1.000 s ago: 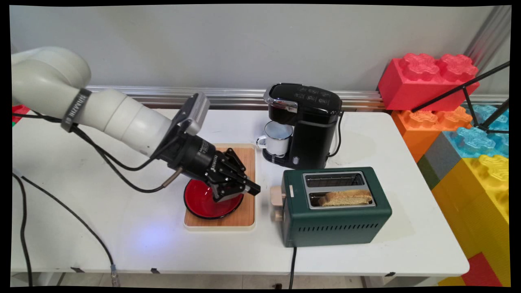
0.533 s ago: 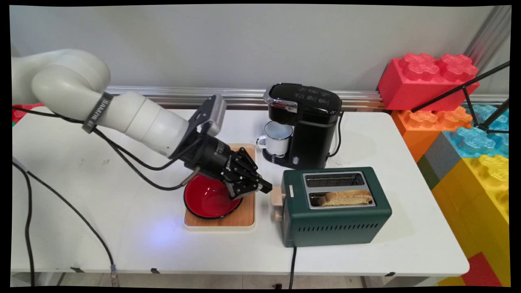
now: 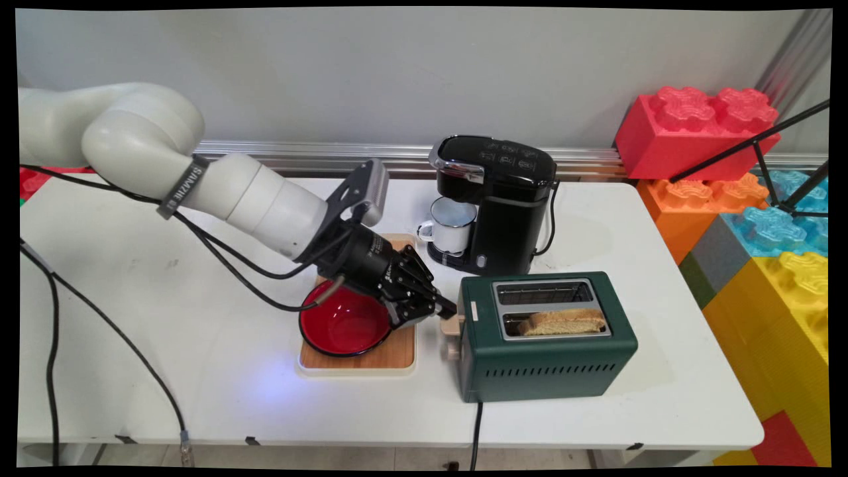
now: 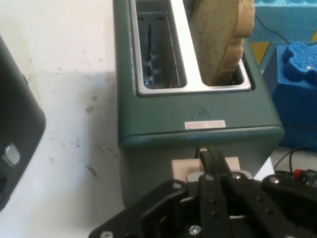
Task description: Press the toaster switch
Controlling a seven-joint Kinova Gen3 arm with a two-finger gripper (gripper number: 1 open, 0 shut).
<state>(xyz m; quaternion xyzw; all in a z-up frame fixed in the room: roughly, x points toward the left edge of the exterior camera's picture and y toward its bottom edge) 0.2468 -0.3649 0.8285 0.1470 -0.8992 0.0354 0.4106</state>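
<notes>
My gripper (image 3: pixel 449 310) is shut, its tips resting at the top of the beige lever (image 3: pixel 453 326) on the left end of the green toaster (image 3: pixel 550 361). Seen from the hand, the closed fingertips (image 4: pixel 209 159) sit right over the lever (image 4: pixel 181 168), against the toaster's (image 4: pixel 198 109) end wall. A slice of bread (image 3: pixel 563 321) stands in the toaster's near slot; the far slot is empty. In the hand view the bread (image 4: pixel 218 39) fills the right slot.
Under my wrist, a red bowl (image 3: pixel 341 324) sits on a wooden board (image 3: pixel 391 358). Behind the toaster is a black coffee machine (image 3: pixel 503 199) holding a white mug (image 3: pixel 452 225). Big toy blocks (image 3: pixel 695 129) are stacked at the right. The toaster's cord (image 3: pixel 477 430) hangs over the front edge.
My gripper has travelled right from above the red bowl to the toaster's lever, uncovering most of the bowl. Nothing else has moved.
</notes>
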